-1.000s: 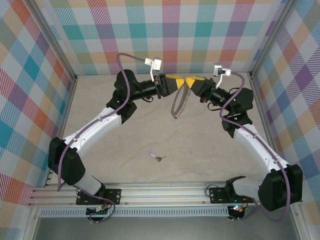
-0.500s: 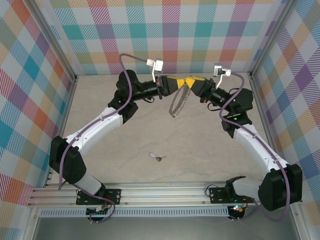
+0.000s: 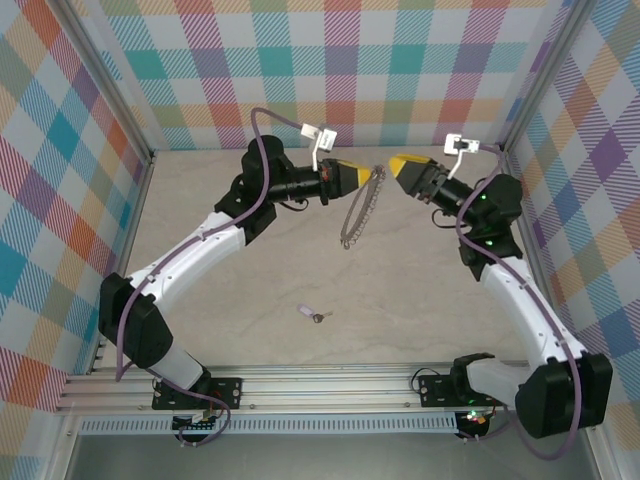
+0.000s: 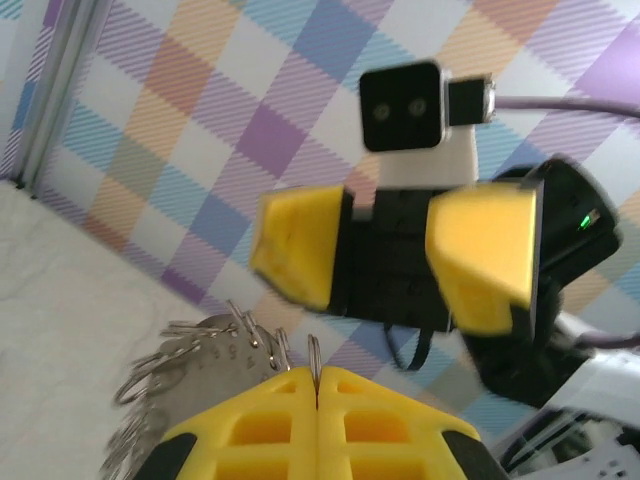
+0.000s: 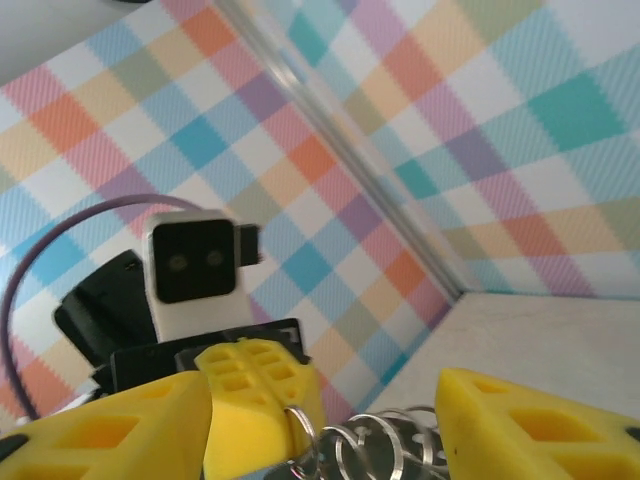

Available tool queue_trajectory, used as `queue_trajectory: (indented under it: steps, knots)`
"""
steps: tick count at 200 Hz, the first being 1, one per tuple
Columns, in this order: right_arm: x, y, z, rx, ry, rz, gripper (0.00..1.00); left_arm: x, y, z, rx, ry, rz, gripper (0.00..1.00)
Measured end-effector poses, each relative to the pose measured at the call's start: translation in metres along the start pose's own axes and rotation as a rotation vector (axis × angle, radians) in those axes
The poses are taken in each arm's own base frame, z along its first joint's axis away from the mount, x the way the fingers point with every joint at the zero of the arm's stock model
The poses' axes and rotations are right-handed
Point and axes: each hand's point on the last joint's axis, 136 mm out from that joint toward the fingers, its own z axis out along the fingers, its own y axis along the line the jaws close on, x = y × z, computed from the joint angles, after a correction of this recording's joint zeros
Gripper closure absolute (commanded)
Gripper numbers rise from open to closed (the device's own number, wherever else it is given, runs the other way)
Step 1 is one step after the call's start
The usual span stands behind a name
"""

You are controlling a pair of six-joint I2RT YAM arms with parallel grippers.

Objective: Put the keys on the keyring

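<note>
I've got the left gripper [image 3: 363, 177] clamped tight. Right gripper [image 3: 396, 162] faces it close by, jaws spread apart.

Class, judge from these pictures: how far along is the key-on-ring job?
Done: the keyring is lifted off the table, hanging from the shut left pincer. In hand: the right pincer stands open beside it, holding nothing. Left: the keys lie on the table, ungripped; picking them up and threading them on remains.

No writing or numbers can be read anywhere.
</note>
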Motion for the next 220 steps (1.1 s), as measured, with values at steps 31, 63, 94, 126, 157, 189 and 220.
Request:
queue_trajectory:
  steps: [31, 63, 94, 126, 157, 189, 220]
  knots:
    - [0.002, -0.001, -0.012, 0.079, 0.040, 0.020, 0.34, 0.005, -0.002, -0.005, -0.049, 0.097, 0.103, 1.00]
    - [0.011, -0.004, -0.014, 0.120, 0.106, 0.047, 0.30, 0.001, -0.011, -0.013, -0.076, 0.181, 0.232, 1.00]
    - [0.027, -0.014, -0.015, 0.141, 0.164, 0.109, 0.30, 0.009, -0.005, -0.015, -0.098, 0.248, 0.288, 1.00]
    - [0.045, -0.026, -0.015, 0.138, 0.201, 0.181, 0.30, 0.025, 0.010, -0.015, -0.126, 0.306, 0.275, 1.00]
    - [0.059, -0.032, -0.011, 0.130, 0.238, 0.230, 0.31, 0.027, 0.014, -0.015, -0.141, 0.313, 0.274, 1.00]
    - [0.076, -0.020, -0.002, 0.079, 0.298, 0.241, 0.34, 0.032, 0.016, -0.018, -0.152, 0.336, 0.282, 1.00]
    - [0.083, -0.006, 0.004, 0.032, 0.335, 0.228, 0.37, 0.036, 0.014, -0.022, -0.148, 0.365, 0.290, 1.00]
